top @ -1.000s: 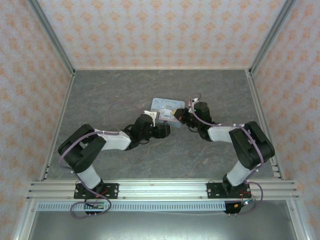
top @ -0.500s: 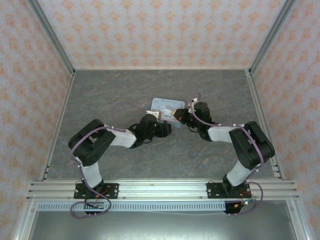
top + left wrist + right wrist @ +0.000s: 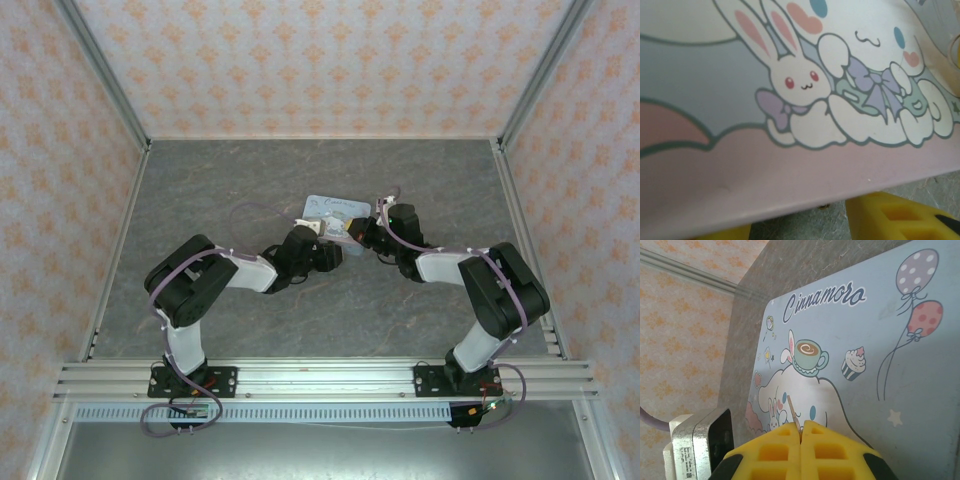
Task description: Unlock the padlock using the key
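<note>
Left tool (image 3: 320,236) and right tool (image 3: 359,232) crowd the near side of the tin (image 3: 333,207), while the far surface (image 3: 300,165) and both flanks lie open up to the walls (image 3: 80,150).

At six o'clock the right pincer (image 3: 801,432) has its yellow fingers pressed together, and the thin pale blade of the key (image 3: 792,411) sticks up from between them, its head hidden. Behind lies a pale blue tin (image 3: 860,340) lettered "Cinnamoro", with balloons at one o'clock and a white cartoon dog just past the blade. A grey-and-white block (image 3: 697,442) sits at eight o'clock. Grey counter (image 3: 790,270) shows at twelve, a metal rail (image 3: 685,271) and patterned wall (image 3: 680,345) toward ten.
</note>
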`<action>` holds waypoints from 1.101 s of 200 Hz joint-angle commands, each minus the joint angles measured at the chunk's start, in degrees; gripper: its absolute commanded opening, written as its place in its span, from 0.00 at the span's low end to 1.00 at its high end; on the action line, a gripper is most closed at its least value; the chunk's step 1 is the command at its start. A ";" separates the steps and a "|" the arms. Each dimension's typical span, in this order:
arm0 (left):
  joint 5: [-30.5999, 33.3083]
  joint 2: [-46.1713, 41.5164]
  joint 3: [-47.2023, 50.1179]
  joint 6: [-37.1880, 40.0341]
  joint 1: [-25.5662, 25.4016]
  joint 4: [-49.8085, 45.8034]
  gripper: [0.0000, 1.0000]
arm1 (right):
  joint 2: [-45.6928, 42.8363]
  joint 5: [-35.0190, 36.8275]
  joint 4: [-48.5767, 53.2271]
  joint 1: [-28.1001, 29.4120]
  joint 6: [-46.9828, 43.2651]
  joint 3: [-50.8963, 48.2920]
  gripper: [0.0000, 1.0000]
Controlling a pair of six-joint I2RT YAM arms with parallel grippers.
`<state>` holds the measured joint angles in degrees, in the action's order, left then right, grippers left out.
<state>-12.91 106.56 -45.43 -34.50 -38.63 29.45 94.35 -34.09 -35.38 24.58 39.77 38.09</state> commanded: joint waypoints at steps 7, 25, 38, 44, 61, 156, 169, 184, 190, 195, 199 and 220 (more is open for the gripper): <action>-0.07 2.23 -1.89 -0.69 -0.26 1.75 0.48 | 0.68 -0.47 6.68 -0.06 -1.35 -0.65 0.00; 0.07 2.50 -1.69 -1.85 -0.38 2.52 0.47 | 0.66 -0.46 6.64 -0.05 -1.36 -0.65 0.00; 0.25 2.51 -1.71 -2.53 -0.52 2.86 0.46 | 0.64 -0.46 6.66 0.09 -1.36 -0.69 0.00; 0.20 2.51 -1.71 -2.71 -0.55 3.01 0.46 | 0.66 -0.45 6.65 0.08 -1.36 -0.64 0.00; 0.50 2.46 -1.79 -3.24 -0.68 3.39 0.43 | 0.67 -0.52 6.65 0.05 -1.36 -0.64 0.00; 2.27 4.87 -2.67 -4.79 -1.36 2.59 0.32 | 0.32 -0.45 6.72 0.43 -1.18 -0.47 0.00; 2.19 4.74 -2.65 -4.79 -1.36 2.54 0.29 | 0.23 -0.46 6.65 0.43 -1.18 -0.45 0.00; 2.02 4.49 -2.73 -4.88 -1.36 2.55 0.25 | -0.07 -0.46 6.56 0.46 -1.32 -0.47 0.00; 1.92 4.34 -2.73 -4.87 -1.35 2.54 0.24 | -0.32 -0.46 6.36 0.44 -1.43 -0.55 0.00; 1.78 4.14 -2.73 -4.87 -1.32 2.50 0.23 | -0.54 -0.46 6.08 0.41 -1.47 -0.50 0.00; 1.83 3.95 -2.76 -4.87 -1.36 2.37 0.23 | -0.82 -0.46 5.88 0.44 -1.53 -0.47 0.00; 1.42 3.21 -2.66 -5.13 -1.35 1.65 0.23 | -3.07 -0.28 5.40 0.36 -3.01 0.04 0.00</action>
<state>-11.44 109.62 -47.18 -39.05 -39.31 32.45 93.76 -33.87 -34.39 24.58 38.94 38.20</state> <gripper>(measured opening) 0.241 0.041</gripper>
